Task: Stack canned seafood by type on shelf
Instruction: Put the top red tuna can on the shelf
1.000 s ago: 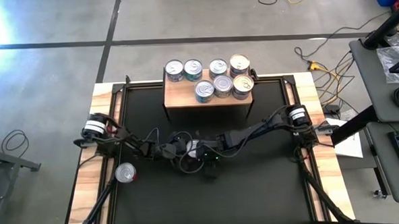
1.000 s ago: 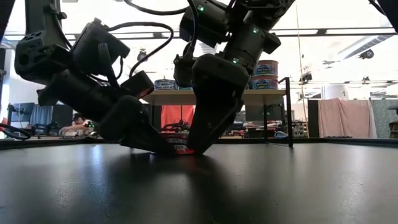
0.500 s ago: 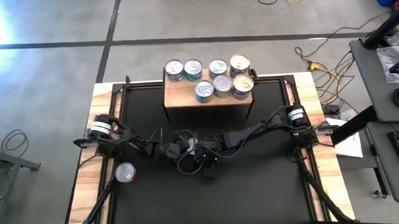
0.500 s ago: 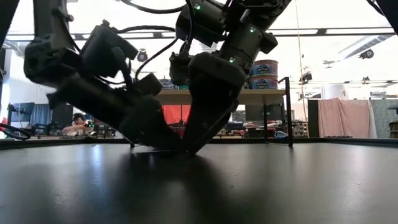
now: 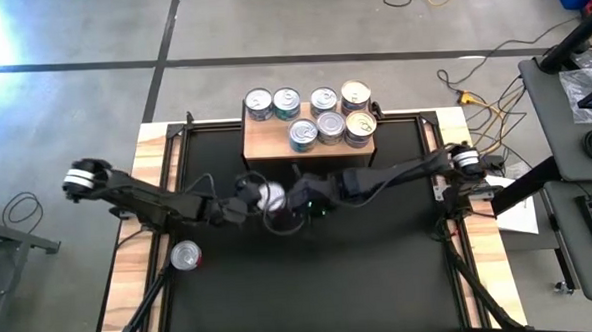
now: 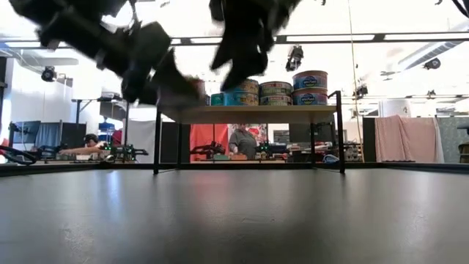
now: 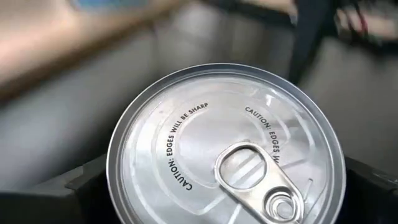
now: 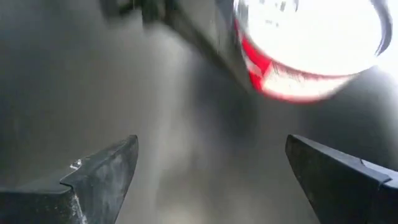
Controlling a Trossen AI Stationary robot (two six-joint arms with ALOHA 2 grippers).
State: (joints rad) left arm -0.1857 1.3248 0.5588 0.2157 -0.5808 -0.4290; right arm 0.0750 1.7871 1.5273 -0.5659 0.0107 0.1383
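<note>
Left gripper (image 5: 250, 201) carries a red-labelled tin (image 5: 269, 196) up toward the shelf (image 5: 275, 142).

Its fingers stand wide, clamped on the tin's sides, held off the black mat of the desk (image 5: 128, 268) just in front of the shelf. I'd keep it level, clear the wood edge, then set it square on a matching tin. The right gripper (image 8: 211, 165) hangs alongside, fingers spread and empty. The lid is smooth bright metal with a pull-ring, the wall short and round. Seven tins (image 5: 318, 115) crowd the pale wood top; one more (image 5: 185, 256) sits on the mat's left edge.
</note>
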